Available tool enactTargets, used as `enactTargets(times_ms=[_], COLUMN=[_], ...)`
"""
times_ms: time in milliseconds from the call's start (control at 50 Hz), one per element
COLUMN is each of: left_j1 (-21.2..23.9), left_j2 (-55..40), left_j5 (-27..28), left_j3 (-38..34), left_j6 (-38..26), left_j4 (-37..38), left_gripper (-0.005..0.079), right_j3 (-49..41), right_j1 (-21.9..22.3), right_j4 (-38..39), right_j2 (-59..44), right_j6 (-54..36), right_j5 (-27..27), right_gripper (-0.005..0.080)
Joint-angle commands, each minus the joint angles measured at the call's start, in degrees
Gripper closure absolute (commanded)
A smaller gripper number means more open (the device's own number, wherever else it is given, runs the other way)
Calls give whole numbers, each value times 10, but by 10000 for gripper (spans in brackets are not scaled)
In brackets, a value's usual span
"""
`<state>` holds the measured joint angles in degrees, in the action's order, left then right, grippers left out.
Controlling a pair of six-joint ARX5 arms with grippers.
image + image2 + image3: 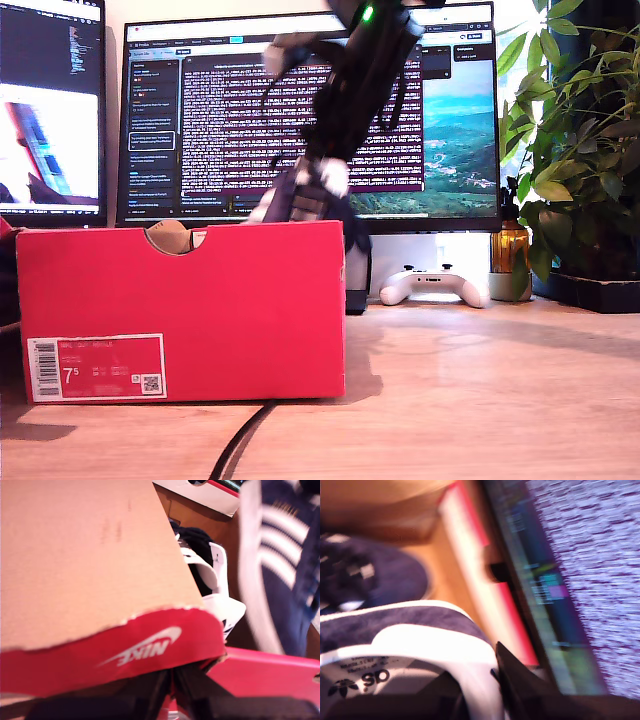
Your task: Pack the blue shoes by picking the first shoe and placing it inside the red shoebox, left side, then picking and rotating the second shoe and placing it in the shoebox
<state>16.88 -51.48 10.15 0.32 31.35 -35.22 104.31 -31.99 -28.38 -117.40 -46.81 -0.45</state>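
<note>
Navy suede: my second gripper [485,690] is clamped on one shoe's [420,645] heel; my first gripper [172,680] pinches the box [180,310] flap [90,570]. Two shoes, the other [375,580] in the box.

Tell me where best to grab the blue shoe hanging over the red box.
Pinch the blue shoe by its heel collar, coming from above: one of the jaws inside the open mouth, one outside on the heel. The rim is thin and exposed, as my second gripper holds it.
</note>
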Motion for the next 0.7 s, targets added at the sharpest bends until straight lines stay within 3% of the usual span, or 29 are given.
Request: enactTargets(times_ms=[0, 280, 340, 480, 680], left_j1=[2, 2, 2, 2, 2], left_j2=[0, 0, 0, 0, 0], left_j5=[-1, -1, -1, -1, -1], left_j3=[-17, -17, -17, -17, -17], left_j6=[2, 2, 2, 2, 2], left_j4=[-12, -12, -12, -12, -10], left_gripper=[764, 764, 764, 764, 764], right_j3=[10, 10, 10, 10, 11], right_j1=[-7, -11, -11, -13, -18], right_j4=[-5, -11, -8, 11, 33], right_j2=[-13, -31, -31, -31, -31], right_j6=[2, 3, 3, 5, 5], right_j5=[-2, -1, -1, -1, 3], right_gripper=[765, 761, 700, 441, 415])
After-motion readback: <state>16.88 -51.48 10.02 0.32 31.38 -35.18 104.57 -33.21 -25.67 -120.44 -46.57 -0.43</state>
